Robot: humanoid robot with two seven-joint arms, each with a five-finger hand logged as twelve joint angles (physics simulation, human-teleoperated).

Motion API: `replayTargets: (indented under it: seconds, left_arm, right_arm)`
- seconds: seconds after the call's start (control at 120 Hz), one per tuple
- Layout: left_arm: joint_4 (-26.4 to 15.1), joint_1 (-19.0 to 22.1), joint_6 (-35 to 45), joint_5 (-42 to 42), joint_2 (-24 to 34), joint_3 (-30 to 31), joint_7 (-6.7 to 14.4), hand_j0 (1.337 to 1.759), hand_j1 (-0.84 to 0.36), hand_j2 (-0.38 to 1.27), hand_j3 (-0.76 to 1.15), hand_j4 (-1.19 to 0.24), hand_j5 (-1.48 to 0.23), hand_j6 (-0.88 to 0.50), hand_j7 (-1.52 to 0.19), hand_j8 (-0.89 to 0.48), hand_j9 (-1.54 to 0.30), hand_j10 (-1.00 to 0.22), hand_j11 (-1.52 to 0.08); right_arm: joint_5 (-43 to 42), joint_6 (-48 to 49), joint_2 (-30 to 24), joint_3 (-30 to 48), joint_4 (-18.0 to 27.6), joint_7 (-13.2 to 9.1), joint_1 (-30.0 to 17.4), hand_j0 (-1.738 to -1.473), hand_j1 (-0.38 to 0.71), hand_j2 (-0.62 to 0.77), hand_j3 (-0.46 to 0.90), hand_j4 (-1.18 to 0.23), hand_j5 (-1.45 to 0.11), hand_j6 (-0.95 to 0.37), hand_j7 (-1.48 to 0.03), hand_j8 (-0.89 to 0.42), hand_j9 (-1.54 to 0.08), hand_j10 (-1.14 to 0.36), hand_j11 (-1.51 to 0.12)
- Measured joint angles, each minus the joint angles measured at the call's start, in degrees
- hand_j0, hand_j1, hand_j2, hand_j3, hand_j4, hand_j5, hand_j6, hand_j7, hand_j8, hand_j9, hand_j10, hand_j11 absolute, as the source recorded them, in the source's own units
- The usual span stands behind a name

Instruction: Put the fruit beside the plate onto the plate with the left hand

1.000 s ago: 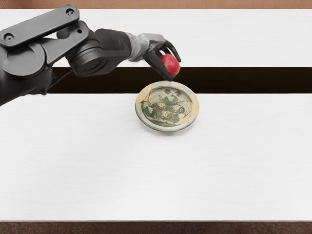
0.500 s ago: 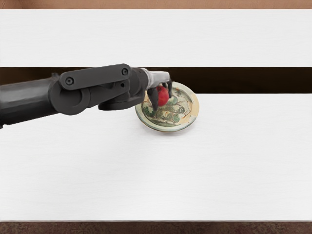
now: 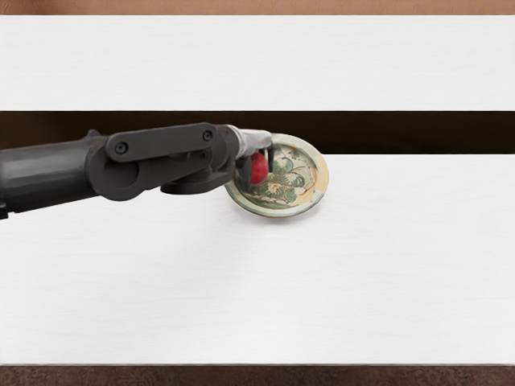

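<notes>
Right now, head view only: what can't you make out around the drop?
All head view:
- Whether the round red fruit touches the green-patterned ceramic plate or hangs above it: the black left hand covers the contact.
- Whether that hand grips the fruit: the forearm blocks it.
- Plate's left rim: under the forearm.
- Right arm: out of frame.

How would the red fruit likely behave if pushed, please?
The red fruit, round and smooth, would probably roll if nudged. The shallow rim of the plate may stop it. It seems firm: the left hand grips it unsquashed.
</notes>
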Motion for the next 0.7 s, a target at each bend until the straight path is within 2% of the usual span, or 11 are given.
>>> replayTargets:
  seconds: [0.067, 0.15, 0.283, 0.45, 0.558, 0.7]
  left_arm:
    - [0.04, 0.00, 0.11, 0.05, -0.06, 0.22, -0.01, 1.653, -0.39, 0.34, 0.00, -0.51, -0.90, -0.29, -0.86, -0.34, -0.87, -0.64, -0.87]
    - [0.03, -0.15, 0.25, 0.14, -0.09, 0.31, -0.01, 1.655, -0.28, 0.25, 0.00, -0.45, -0.75, -0.30, -0.72, -0.34, -0.73, -0.54, -0.73]
    - [0.03, -0.34, 0.33, 0.17, -0.44, 0.22, -0.01, 1.656, -0.07, 0.15, 0.00, -0.31, -0.49, -0.23, -0.47, -0.25, -0.48, -0.36, -0.48]
    - [0.01, -1.04, 0.31, 0.06, -0.44, 0.09, -0.01, 1.657, 0.13, 0.07, 0.00, -0.16, -0.25, -0.13, -0.24, -0.14, -0.24, -0.18, -0.24]
    - [0.00, -0.94, 0.24, -0.75, -0.23, -0.55, -0.01, 1.658, 0.22, 0.04, 0.00, -0.10, -0.15, -0.08, -0.15, -0.09, -0.15, -0.11, -0.15]
    - [0.00, -0.04, -0.23, -5.99, 2.33, -6.04, -0.01, 1.658, 0.28, 0.02, 0.00, -0.06, -0.08, -0.05, -0.08, -0.05, -0.08, -0.06, -0.08]
  right_arm:
    - [0.01, 0.00, 0.00, 0.00, 0.00, 0.00, 0.00, -1.658, -0.33, 0.00, 0.00, -0.01, -0.02, -0.01, -0.02, -0.01, -0.02, -0.01, -0.02]
    - [0.01, 0.00, 0.00, -0.01, 0.00, 0.00, 0.00, -1.658, -0.33, 0.00, 0.00, -0.01, -0.02, -0.01, -0.02, -0.01, -0.02, -0.01, -0.02]
    - [0.00, 0.00, 0.00, 0.00, 0.00, 0.00, 0.02, -1.658, -0.33, 0.00, 0.00, -0.01, -0.02, -0.01, -0.02, -0.01, -0.02, -0.01, -0.02]
    - [0.00, 0.00, 0.00, 0.00, 0.00, 0.00, 0.00, -1.658, -0.33, 0.00, 0.00, -0.01, -0.02, -0.01, -0.02, -0.01, -0.02, -0.01, -0.02]
    - [0.01, 0.00, 0.00, -0.01, 0.00, 0.00, -0.01, -1.658, -0.33, 0.00, 0.00, -0.01, -0.02, -0.01, -0.02, -0.01, -0.02, -0.01, -0.02]
    - [0.00, 0.00, 0.00, -0.01, 0.00, 0.00, -0.02, -1.658, -0.33, 0.00, 0.00, -0.01, -0.02, -0.01, -0.02, -0.01, -0.02, -0.01, -0.02]
